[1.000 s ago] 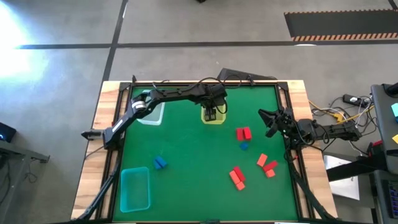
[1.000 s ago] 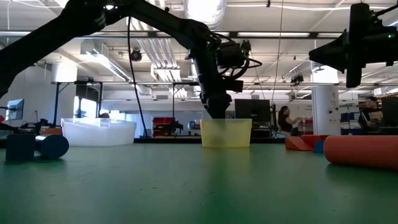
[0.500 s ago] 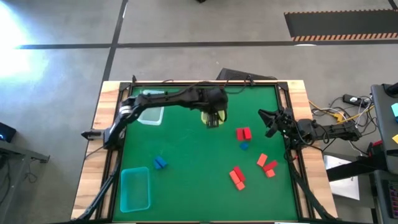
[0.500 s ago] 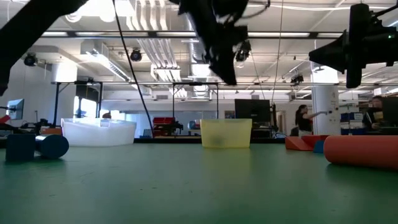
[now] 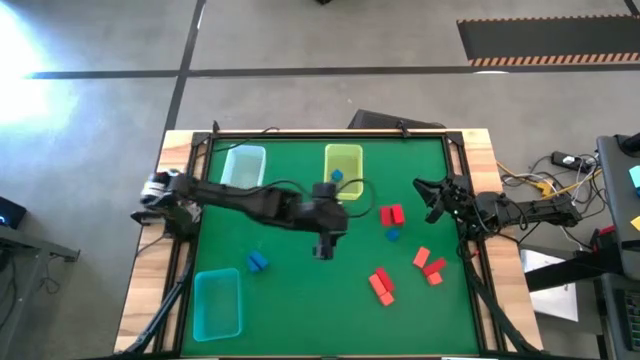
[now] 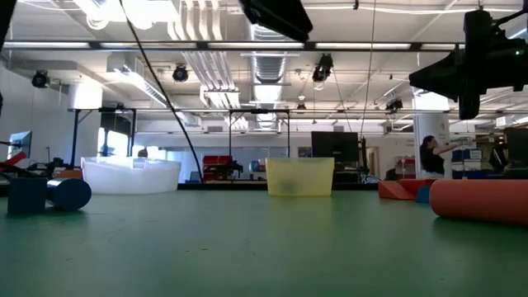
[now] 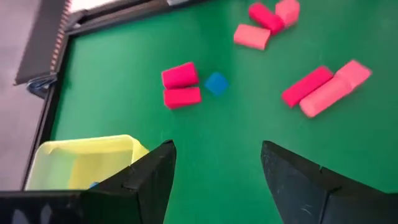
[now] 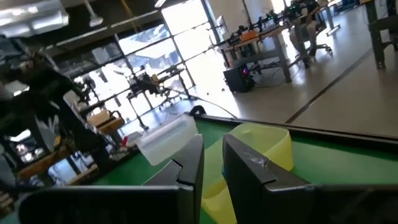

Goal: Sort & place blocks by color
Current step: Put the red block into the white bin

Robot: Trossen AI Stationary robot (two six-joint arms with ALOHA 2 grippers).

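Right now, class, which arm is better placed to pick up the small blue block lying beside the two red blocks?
Left, probably. The left gripper hangs open over mid-table, its wrist camera facing the blue block. The right gripper waits at the table's right edge, aimed elsewhere.

Red, blue blocks (image 5: 391,214) — scattered, loose

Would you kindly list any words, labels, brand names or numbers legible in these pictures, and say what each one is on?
None: no readable text appears in any view.
The blocks, the yellow-green tray, the pale blue tray and the teal tray are unmarked.
Any signs in the room behind the table are too small and blurred to read.
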